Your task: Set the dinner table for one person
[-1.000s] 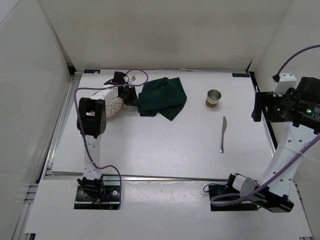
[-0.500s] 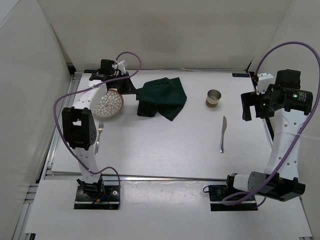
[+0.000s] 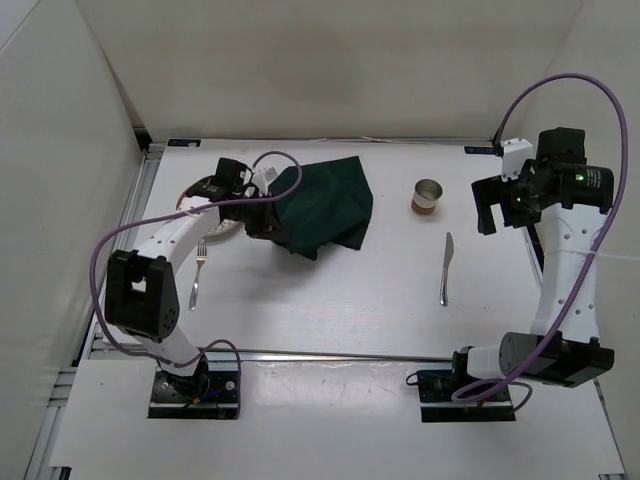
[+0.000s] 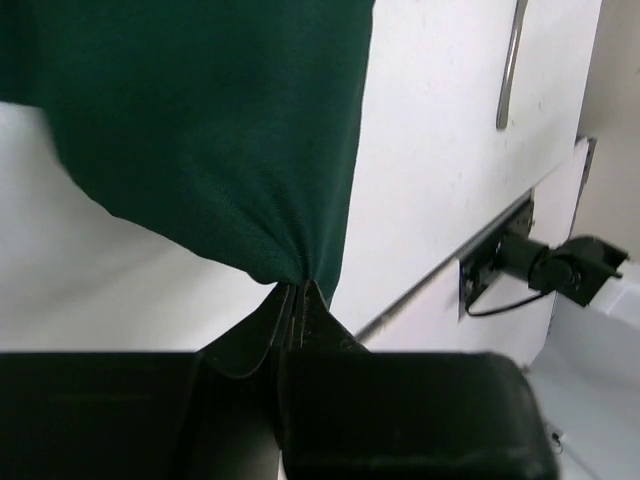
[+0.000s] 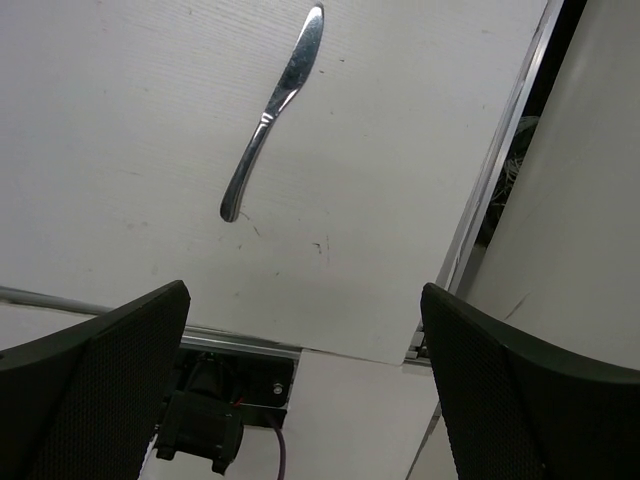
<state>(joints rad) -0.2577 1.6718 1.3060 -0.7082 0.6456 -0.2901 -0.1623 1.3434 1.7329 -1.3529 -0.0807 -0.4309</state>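
At the far left a patterned plate [image 3: 200,189] is partly hidden by the left arm, and a fork [image 3: 196,275] lies just nearer. The left gripper [image 3: 266,222] is clenched on a corner of the dark green placemat [image 3: 330,200], which is bunched and partly lifted. The step in hand is judged to be spreading this cloth. The corner is best drawn low and steadily toward the near middle of the dinner table [image 3: 340,300], so that the folds are pulled out, and let go only once the cloth lies flat. The dinner table lies flat beneath everything, its long axis running left to right and its long edges facing the arm bases and the back wall. Further right, a small metal cup [image 3: 428,196] and a knife [image 3: 446,268] are well apart from the cloth. The right gripper [image 3: 487,210] is spread wide above the table's right side, grasping nothing.
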